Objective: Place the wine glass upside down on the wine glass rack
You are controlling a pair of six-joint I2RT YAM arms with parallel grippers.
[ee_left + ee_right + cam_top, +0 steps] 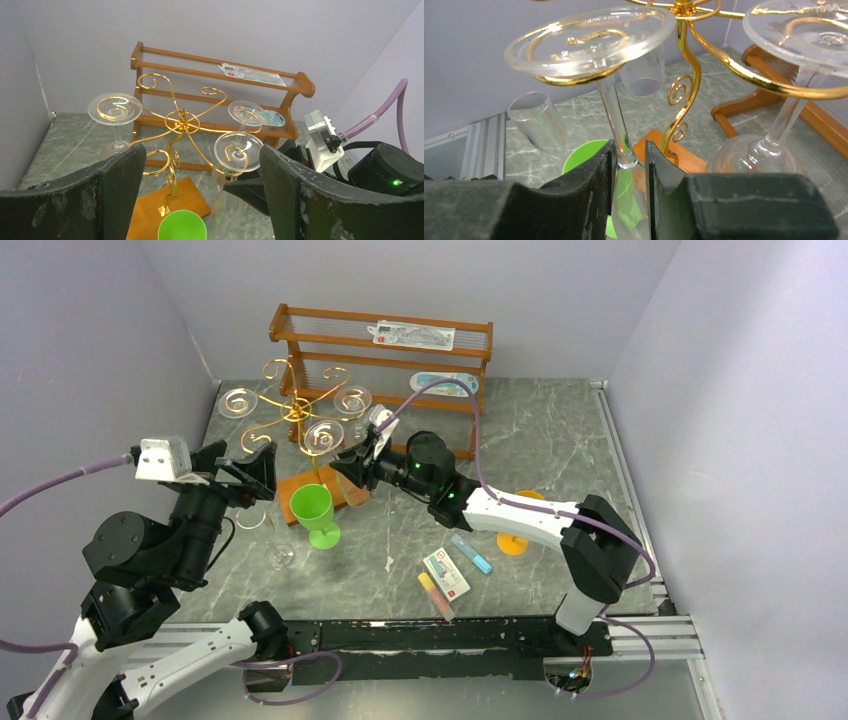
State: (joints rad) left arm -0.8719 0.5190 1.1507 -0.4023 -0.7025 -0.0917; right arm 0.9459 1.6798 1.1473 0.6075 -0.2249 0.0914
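My right arm stretches leftward across the table, forearm low, bringing the right gripper (630,150) up to the wine glass rack (297,408). Its fingers (599,190) stand narrowly apart on either side of the stem of the wine glass (591,37), which hangs upside down with its foot resting on a gold spiral arm. My left gripper (245,475), facing the rack, gapes wide and holds nothing.

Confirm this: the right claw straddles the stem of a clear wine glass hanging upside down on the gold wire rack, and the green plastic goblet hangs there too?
No: the green plastic goblet stands upright on the grey table beside the gold wire rack, as the top view shows. The right gripper does straddle the stem of the clear wine glass.
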